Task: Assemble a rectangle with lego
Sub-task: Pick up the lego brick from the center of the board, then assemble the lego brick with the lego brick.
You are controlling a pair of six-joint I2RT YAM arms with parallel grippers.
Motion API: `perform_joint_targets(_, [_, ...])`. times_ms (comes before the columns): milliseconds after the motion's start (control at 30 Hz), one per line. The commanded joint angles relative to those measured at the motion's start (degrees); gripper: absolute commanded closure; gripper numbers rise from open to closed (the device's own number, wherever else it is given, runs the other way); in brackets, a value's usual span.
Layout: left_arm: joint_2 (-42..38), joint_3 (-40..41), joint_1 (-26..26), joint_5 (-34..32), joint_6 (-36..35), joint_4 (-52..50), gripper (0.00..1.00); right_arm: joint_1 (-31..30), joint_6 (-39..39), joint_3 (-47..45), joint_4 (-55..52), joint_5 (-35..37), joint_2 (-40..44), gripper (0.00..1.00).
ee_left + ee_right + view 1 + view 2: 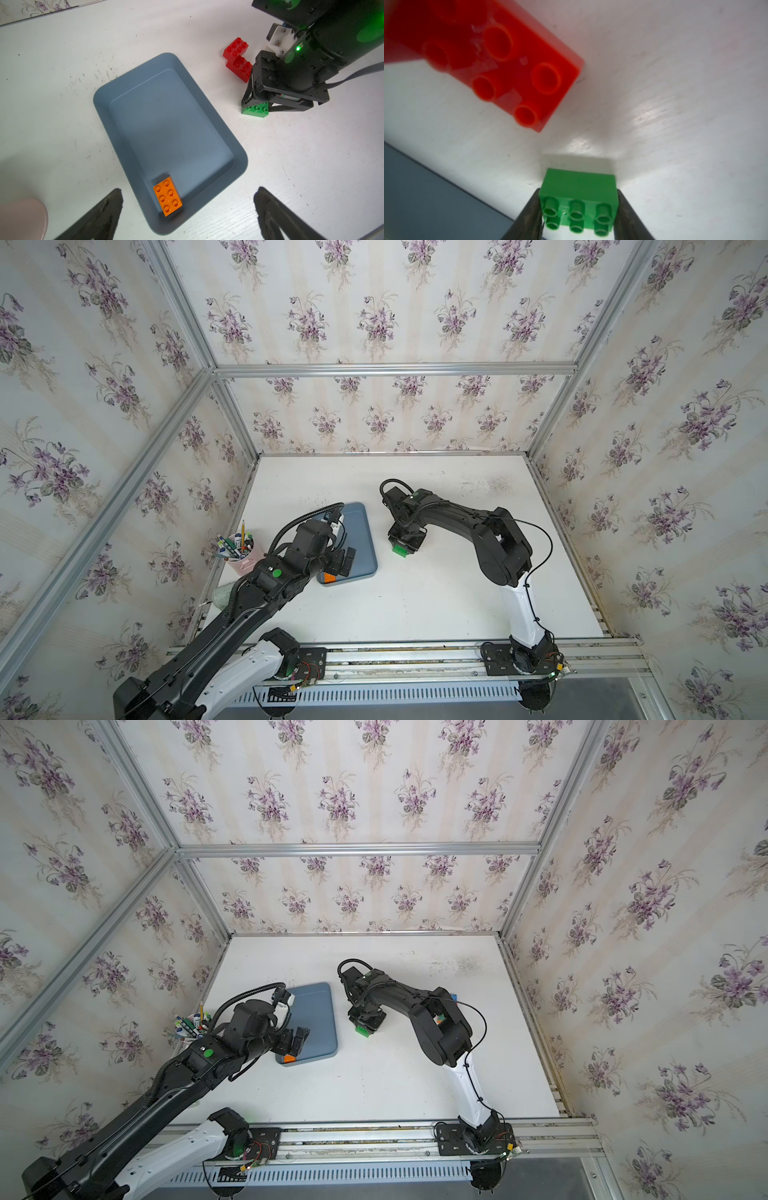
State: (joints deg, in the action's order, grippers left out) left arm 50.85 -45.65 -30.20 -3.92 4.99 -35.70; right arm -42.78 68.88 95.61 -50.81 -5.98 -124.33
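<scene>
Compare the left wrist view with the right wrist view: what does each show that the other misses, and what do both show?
Only the left wrist view: the orange brick in a corner of the tray, a pink cup, and the open left gripper. Only the right wrist view: fingers of the right gripper against both ends of the green brick. Both: the green brick, red lego, part of the tray, the white table.

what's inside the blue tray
One orange brick, studs up, in a corner of the tray; the left wrist view shows nothing else. In both top views the left arm hides part of it.
</scene>
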Motion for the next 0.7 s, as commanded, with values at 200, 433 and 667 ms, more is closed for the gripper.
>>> perform_joint_targets(200, [0.4,-0.2,0.1,-0.3,-0.2,1.3,0.00,0.0,-15.6,3.7,-7.0,10.4,4.7,0.57])
perform_joint_targets(433, [0.7,-0.2,0.1,0.4,0.1,1.7,0.00,2.4,-48.1,14.7,-12.3,14.6,0.2,0.55])
perform_joint_targets(667, [1.0,-1.3,0.1,1.7,0.2,1.3,0.00,3.2,-55.7,17.9,-8.1,15.6,-3.5,0.55])
